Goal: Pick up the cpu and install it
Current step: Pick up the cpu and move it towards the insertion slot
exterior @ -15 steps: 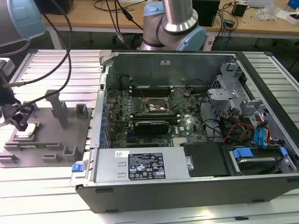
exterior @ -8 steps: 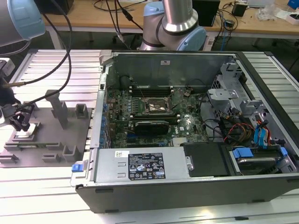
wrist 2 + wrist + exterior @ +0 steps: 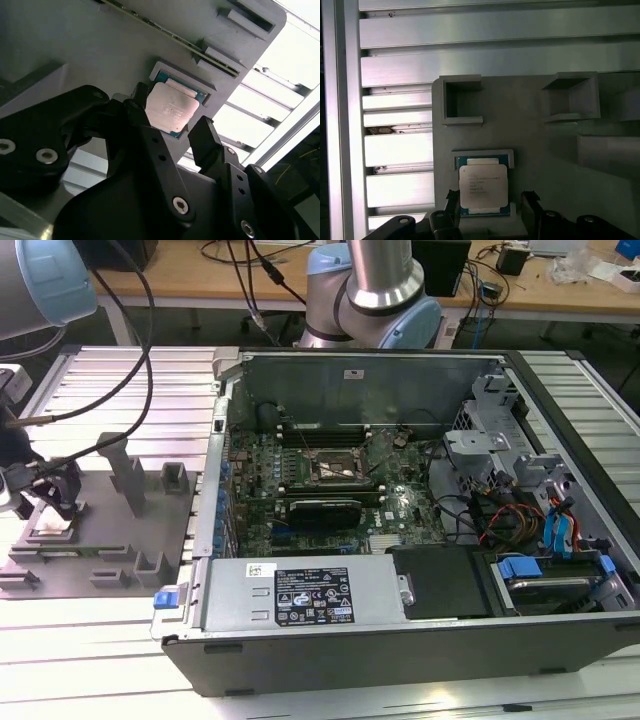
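Tool (image 3: 490,200) half open, jaws straddling cpu (image 3: 483,186), nothing gripped. Cpu flat in recess of gray holder (image 3: 110,540), lower left of exterior view; recess prob. keeps it square for pickup. Socket (image 3: 335,468) well apart, in pc case (image 3: 400,652).

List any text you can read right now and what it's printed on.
cpu: faint lines of print on its metal top, too blurred to read.
Black label on the power supply: white print and symbols, too small to read.
White sticker beside it: too small to read.
Small white label on the case wall: too small to read.
Nothing can be quoted.
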You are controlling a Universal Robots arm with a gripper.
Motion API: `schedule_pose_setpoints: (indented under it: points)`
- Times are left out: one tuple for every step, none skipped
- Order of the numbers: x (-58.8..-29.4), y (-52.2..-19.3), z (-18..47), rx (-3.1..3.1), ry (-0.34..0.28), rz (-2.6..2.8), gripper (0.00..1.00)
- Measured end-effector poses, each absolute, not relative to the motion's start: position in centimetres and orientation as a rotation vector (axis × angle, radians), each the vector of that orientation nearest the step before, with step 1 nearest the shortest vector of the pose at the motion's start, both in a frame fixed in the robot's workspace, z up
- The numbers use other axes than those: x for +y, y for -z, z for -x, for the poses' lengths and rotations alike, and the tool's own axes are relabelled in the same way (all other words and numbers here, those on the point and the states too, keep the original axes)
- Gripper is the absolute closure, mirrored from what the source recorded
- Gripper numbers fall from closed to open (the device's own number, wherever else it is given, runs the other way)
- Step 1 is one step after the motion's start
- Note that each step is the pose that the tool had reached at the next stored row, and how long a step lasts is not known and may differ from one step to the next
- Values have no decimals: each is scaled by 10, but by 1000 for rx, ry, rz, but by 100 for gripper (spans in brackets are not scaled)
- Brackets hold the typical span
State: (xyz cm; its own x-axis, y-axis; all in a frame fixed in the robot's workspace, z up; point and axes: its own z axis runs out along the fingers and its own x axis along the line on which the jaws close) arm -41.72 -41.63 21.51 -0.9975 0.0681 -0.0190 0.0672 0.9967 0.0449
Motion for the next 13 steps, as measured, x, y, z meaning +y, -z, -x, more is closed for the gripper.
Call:
schedule_pose_setpoints:
  points:
    - [-416,-215,417,3118,-69,-106,40]
    - [-416,-214,417,3118,-69,-102,40]
    - [-416,-212,416,3120,-70,-62,40]
    - [-416,-212,416,3121,-70,-41,40]
    - [-416,-210,416,3122,-70,-20,40]
    - [-416,-208,416,3122,-70,8,40]
    - [-415,-206,416,3122,-70,17,40]
    - [-415,-205,416,3122,-70,22,40]
    - [-415,-203,416,3122,-72,23,40]
    - [-415,-202,416,3122,-73,23,40]
    - [-415,-201,416,3122,-74,22,40]
    - [-415,-200,416,3122,-74,19,40]
    - [-415,-199,416,3122,-74,9,40]
